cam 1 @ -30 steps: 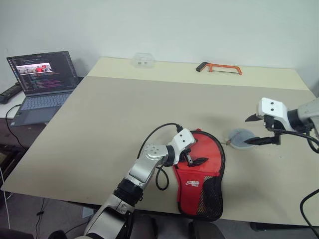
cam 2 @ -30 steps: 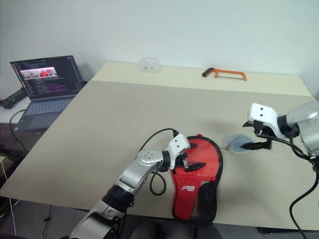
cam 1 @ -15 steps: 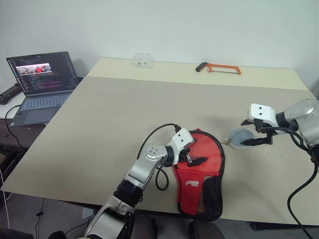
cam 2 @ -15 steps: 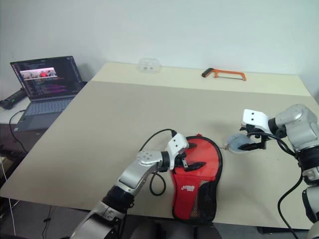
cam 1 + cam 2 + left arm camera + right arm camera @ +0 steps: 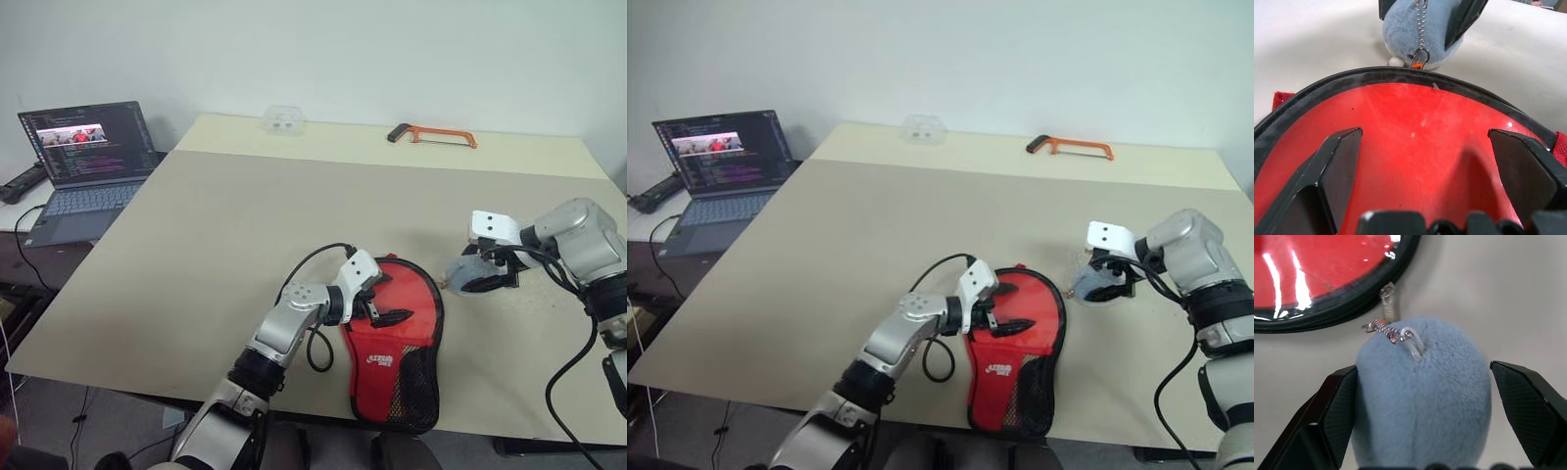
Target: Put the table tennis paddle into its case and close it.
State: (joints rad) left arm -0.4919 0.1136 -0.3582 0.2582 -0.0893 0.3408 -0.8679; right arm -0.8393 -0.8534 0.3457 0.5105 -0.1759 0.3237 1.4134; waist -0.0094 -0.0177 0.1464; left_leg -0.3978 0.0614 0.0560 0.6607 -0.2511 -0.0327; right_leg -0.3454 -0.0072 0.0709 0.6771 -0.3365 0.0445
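The case [image 5: 392,338] lies flat near the table's front edge, red logo face and black mesh pocket up, its narrow end at the edge. My left gripper [image 5: 384,307] hovers open over its round part, fingers [image 5: 1337,161] spread above the glossy red face [image 5: 1420,147]. A blue-grey plush charm [image 5: 1420,401] hangs by a small chain from the zip pull [image 5: 1387,293] at the case's far right rim. My right gripper [image 5: 483,273] is open, one finger [image 5: 1332,411] on each side of the charm. The paddle is hidden.
A laptop [image 5: 83,157] sits off the table's left side. An orange hacksaw [image 5: 431,134] and a clear plastic box [image 5: 282,119] lie at the far edge. The table [image 5: 245,225] is broad and bare between them and the case.
My right gripper has come down and leftward, from above the table to straddling the plush charm. The left gripper has stayed over the case.
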